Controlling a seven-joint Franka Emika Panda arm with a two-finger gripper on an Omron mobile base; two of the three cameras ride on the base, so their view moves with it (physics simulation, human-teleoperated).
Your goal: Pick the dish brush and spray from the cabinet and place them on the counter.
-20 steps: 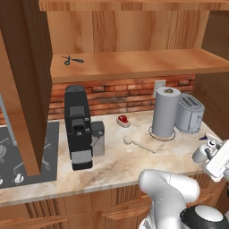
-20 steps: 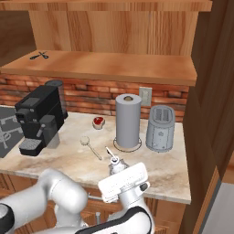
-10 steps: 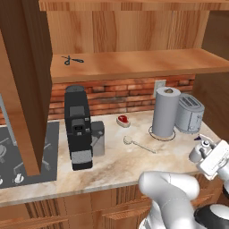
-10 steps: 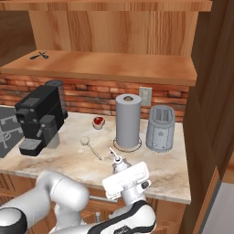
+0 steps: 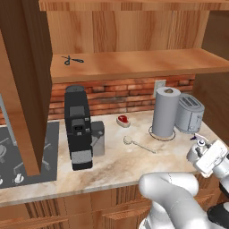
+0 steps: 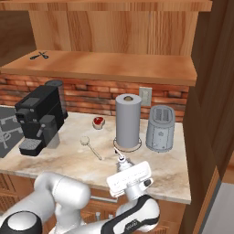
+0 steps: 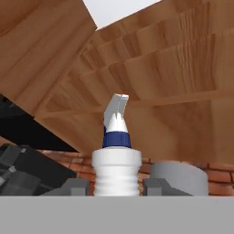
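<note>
Gripping the ribbed white spray [image 7: 116,173] between its dark fingertips [image 7: 157,186], the gripper [image 6: 124,165] stands partly closed on the bottle, whose blue-collared nozzle points upward. It hovers over the marbled beige counter [image 6: 68,160], just in front of the smooth grey paper towel roll [image 6: 128,119]. The thin dish brush [image 6: 90,147] lies left of that roll.

Two base cameras look forward and down from behind the arm, one from its left, one from its right. Both take in the same surface [image 5: 112,165], brick wall, paper towel roll [image 5: 165,112] and cabinet [image 6: 114,68] shelf. The hand camera sits close, tilted upward along the end effector [image 7: 116,185].
</note>
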